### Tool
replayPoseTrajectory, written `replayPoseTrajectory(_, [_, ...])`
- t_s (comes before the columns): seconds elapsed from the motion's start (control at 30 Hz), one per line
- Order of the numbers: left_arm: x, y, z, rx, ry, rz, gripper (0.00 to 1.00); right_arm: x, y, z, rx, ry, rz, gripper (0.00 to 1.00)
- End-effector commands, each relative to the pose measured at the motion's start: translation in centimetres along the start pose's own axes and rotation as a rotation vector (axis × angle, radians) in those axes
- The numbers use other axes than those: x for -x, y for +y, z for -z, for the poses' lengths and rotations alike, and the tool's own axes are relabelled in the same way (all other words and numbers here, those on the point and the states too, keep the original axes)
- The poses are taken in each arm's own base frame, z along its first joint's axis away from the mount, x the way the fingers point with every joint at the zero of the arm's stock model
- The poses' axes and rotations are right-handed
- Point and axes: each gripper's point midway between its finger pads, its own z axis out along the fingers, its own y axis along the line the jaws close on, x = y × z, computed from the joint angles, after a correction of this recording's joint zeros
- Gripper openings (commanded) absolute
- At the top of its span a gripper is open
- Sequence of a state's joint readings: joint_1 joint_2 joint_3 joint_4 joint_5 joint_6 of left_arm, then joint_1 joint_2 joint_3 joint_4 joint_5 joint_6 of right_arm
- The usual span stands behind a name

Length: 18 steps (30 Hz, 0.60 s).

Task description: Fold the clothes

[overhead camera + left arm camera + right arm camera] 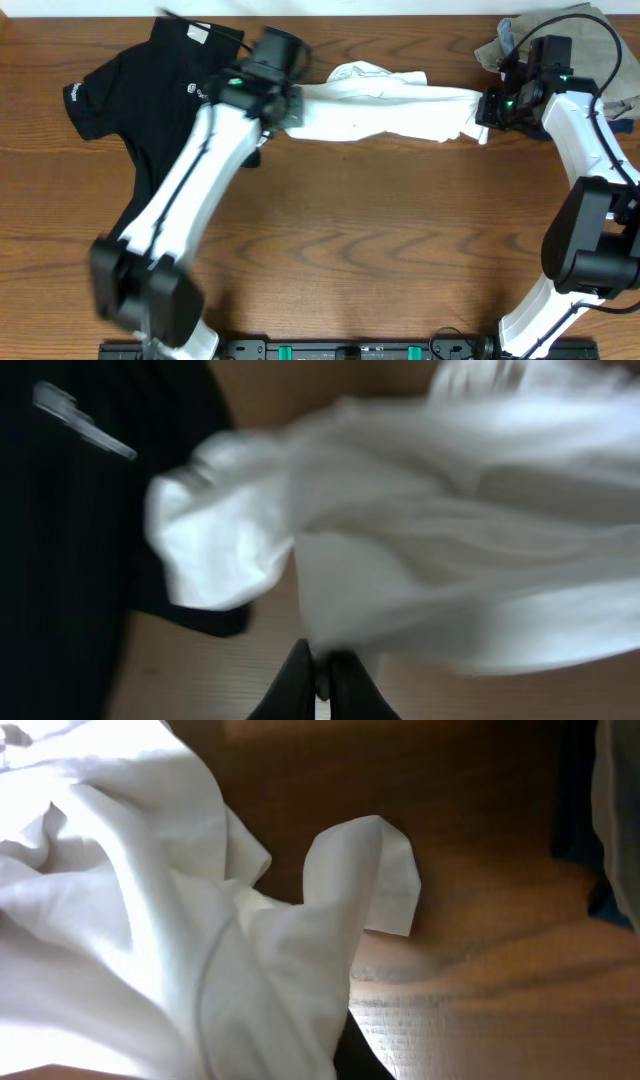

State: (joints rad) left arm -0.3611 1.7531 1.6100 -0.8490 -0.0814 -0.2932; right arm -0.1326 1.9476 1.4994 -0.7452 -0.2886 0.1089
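With the white shirt strung as a bunched band just above the table between the left gripper and right gripper, each clamped on an end, uneven pulling may slip a hem free or drag cloth across the black shirt.

Wooden table, black shirt back left, white T-shirt bunched mid-back, khaki garments back right

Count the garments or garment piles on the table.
3: black shirt at top left; white T-shirt bunched across top centre; khaki pile at top right, which may hide further garments.
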Motion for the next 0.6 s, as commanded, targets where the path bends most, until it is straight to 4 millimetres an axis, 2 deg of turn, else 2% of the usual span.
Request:
replayPoseTrajectory(0.0, [2.4,3.7,4.6,0.074,-0.131,0.033,0.06,2.7,0.8,5.1,0.008,-0.12,0.043,0.01])
replayPoseTrajectory(0.17, [4.7,8.4,10.1,0.138,-0.296,0.134,0.06,3.6,2.0,10.4,0.011,-0.218,0.071,0.01])
replayPoseTrajectory(0.33, [6.0,12.1,15.0,0.16,-0.437,0.229,0.06,3.8,3.7,17.2,0.013,-0.362,0.11,0.01])
replayPoseTrajectory(0.43, [6.5,13.4,17.7,0.161,-0.517,0.265,0.06,3.5,4.3,21.2,-0.003,-0.449,0.126,0.01])
replayPoseTrajectory(0.57, [6.6,13.7,21.5,0.143,-0.619,0.281,0.06,2.4,4.8,26.8,-0.03,-0.566,0.139,0.01])
